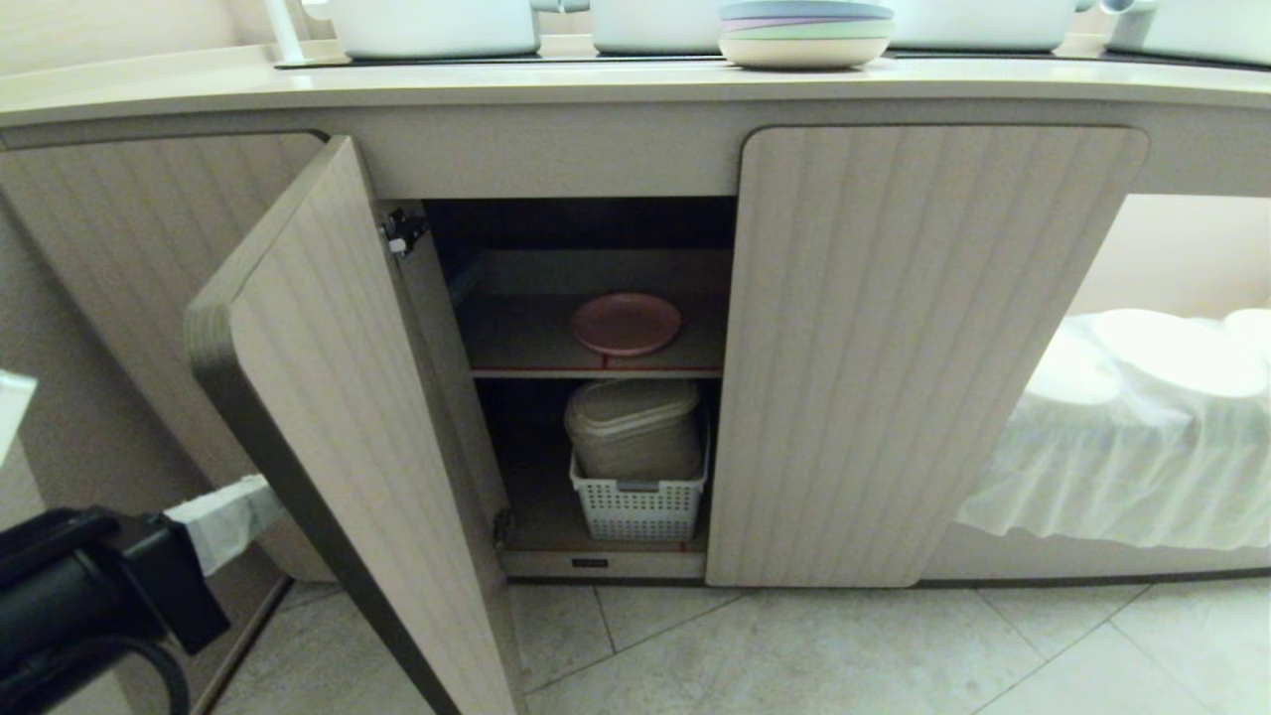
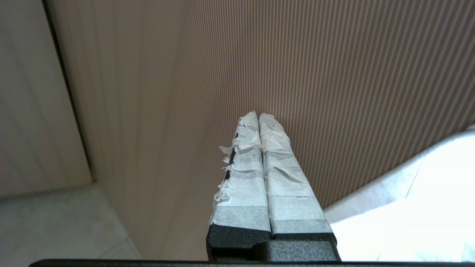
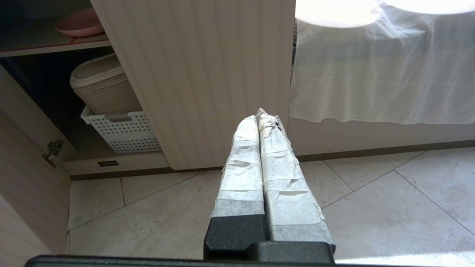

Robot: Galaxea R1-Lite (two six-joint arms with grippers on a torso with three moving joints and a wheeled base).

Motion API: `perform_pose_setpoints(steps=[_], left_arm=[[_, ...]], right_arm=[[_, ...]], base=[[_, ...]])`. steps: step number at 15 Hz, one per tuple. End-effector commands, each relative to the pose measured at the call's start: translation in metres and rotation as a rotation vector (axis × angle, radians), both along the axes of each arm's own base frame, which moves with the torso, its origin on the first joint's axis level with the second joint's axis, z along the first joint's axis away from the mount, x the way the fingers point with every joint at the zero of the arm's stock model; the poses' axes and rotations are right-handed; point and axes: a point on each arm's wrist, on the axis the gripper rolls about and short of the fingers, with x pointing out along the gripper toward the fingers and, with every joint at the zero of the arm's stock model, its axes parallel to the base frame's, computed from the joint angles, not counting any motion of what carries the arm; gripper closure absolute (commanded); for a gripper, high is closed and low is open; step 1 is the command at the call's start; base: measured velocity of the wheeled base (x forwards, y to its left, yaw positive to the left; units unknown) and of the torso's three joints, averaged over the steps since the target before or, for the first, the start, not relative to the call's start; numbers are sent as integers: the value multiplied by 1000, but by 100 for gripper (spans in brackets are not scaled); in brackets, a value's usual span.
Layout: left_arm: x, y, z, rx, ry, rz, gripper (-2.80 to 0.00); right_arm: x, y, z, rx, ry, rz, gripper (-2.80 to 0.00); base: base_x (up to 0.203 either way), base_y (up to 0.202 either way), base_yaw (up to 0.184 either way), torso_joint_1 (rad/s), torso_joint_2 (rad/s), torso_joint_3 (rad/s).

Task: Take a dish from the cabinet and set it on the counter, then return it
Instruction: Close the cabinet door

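The pink dish lies flat on the red-edged upper shelf inside the cabinet; it also shows in the right wrist view as the dish. The cabinet's left door stands swung open and its right door is closed. My left gripper is low at the left, shut and empty, its taped tips close against the open door's fluted outer face. The left gripper shows both fingers pressed together. My right gripper hangs shut and empty above the floor, facing the closed right door. The counter runs along the top.
A white perforated basket holding a beige lidded container fills the lower shelf. A stack of pastel plates and white pots stand on the counter. A white-draped recess lies to the right. Tiled floor spreads in front.
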Motion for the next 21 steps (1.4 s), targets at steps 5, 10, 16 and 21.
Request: perform_pose_setpoints(steps=[5,10,16,21], left_arm=[[23,-11,-2,-2,-7,-6,0],[30,-17,-4,-1,-4,-13,0],[33,-18,-5,1,5,-13,0],[43,-22,-3,-7,-16,-10,0]], right_arm=[[0,0,0,0,-1,0,0],[0,0,0,0,-1,0,0],[0,0,0,0,-1,0,0],[0,0,0,0,-1,0,0]], base=[[0,0,0,0,0,0],[0,0,0,0,0,0],[0,0,0,0,0,0],[0,0,0,0,0,0]])
